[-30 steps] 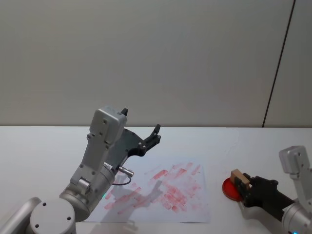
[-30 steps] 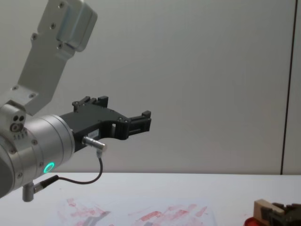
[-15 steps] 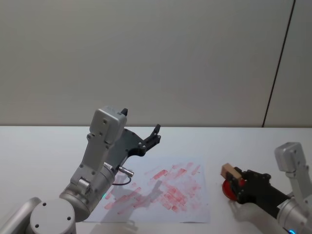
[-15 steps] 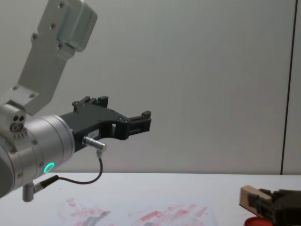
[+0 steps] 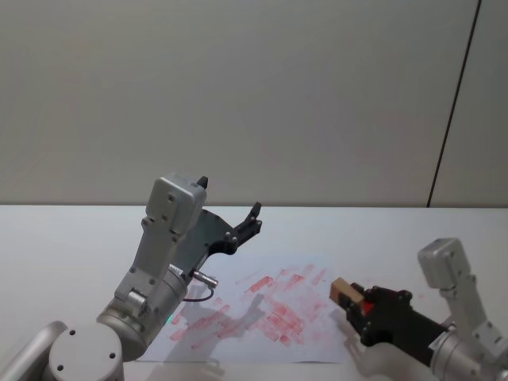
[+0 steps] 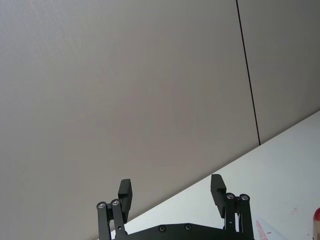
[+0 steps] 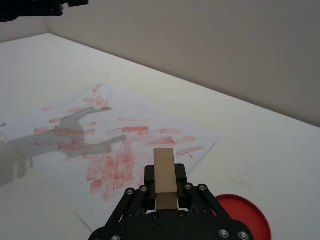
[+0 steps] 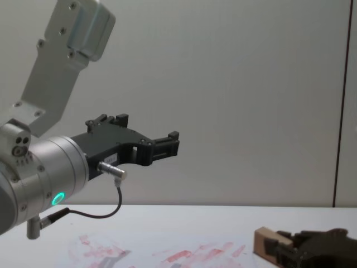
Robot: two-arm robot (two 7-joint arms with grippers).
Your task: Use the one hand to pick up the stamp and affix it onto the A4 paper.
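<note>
Head view | right gripper [image 5: 355,307] clamped on stamp [image 5: 345,291], at paper [image 5: 270,311] right edge | left gripper [image 5: 229,196] fingers spread wide, empty, above paper's left half

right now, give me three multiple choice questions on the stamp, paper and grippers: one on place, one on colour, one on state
1. Where is the stamp?
A. lying on the pad
B. held in the right gripper
C. held in the left gripper

2. What colour are the marks on the paper?
A. blue
B. black
C. red

3. How is the left gripper?
A. open
B. shut on the stamp
C. shut on the paper

Answers:
1 B: the right gripper's jaws clamp the stamp, and the pad lies bare behind them.
2 C: red smears cover the paper.
3 A: its jaws stand wide apart with nothing between them.
</note>
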